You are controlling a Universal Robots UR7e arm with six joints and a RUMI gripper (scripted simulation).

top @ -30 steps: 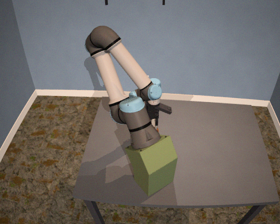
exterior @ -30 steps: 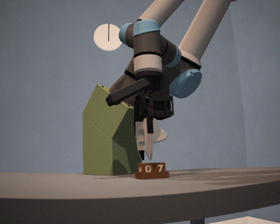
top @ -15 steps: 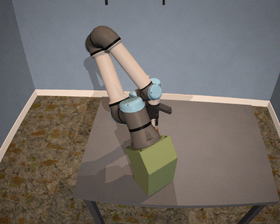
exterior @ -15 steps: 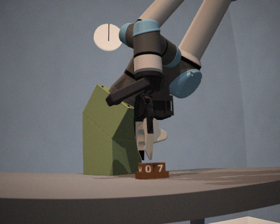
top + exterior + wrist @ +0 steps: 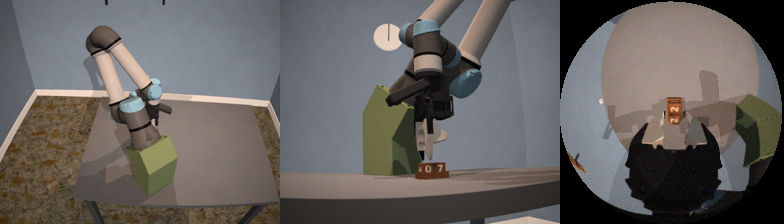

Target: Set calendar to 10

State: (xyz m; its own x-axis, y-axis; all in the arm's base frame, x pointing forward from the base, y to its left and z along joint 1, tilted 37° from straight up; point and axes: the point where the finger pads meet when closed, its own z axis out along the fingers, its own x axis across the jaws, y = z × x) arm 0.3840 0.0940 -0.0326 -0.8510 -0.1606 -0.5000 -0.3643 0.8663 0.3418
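Note:
The calendar's brown tray sits on the table. In the exterior view a cube with an upright 0 and a cube with an upright 7 stand side by side in it; part of a W-like mark shows left of the 0. In the wrist view the calendar shows two N- or Z-like marks on top, with a slotted part beyond. The side facing away from the exterior camera is hidden. My gripper is partly open and empty, pointing down just above the cubes.
The green pedestal bearing the arm stands close to the calendar. The grey table extends around both. A round wall clock hangs behind.

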